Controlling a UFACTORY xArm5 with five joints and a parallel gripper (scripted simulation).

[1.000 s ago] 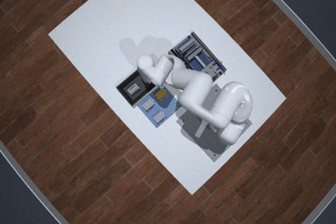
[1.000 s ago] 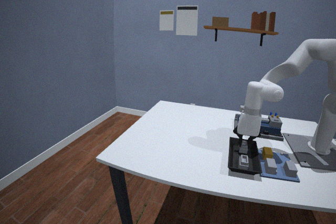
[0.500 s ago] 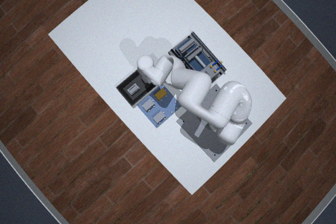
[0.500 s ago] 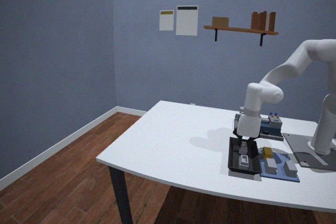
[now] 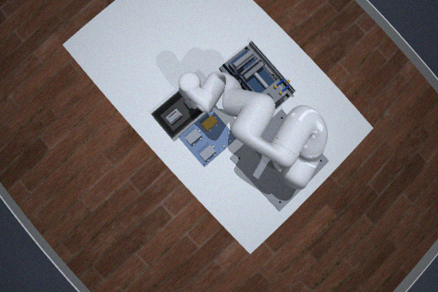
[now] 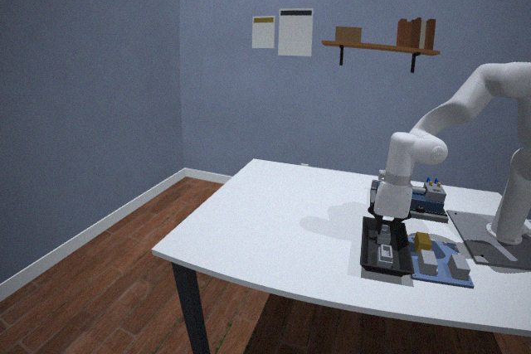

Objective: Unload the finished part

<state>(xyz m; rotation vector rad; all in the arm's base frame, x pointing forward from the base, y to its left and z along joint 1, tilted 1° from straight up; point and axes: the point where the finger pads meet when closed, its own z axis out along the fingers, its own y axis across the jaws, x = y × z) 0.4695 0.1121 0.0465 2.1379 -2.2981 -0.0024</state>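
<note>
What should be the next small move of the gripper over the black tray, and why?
Probably lower a little further, then open. The gripper is shut on the finished part, which hangs low inside the black outfeed tray, behind the part already there. Whether it touches the tray floor cannot be seen. The plain blocks stand upright.

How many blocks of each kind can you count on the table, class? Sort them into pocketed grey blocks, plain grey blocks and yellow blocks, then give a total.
Pocketed grey blocks: 2, one lying in the black tray and one held by the gripper above the tray
Plain grey blocks: 2
Yellow blocks: 1
Total: 5
</note>
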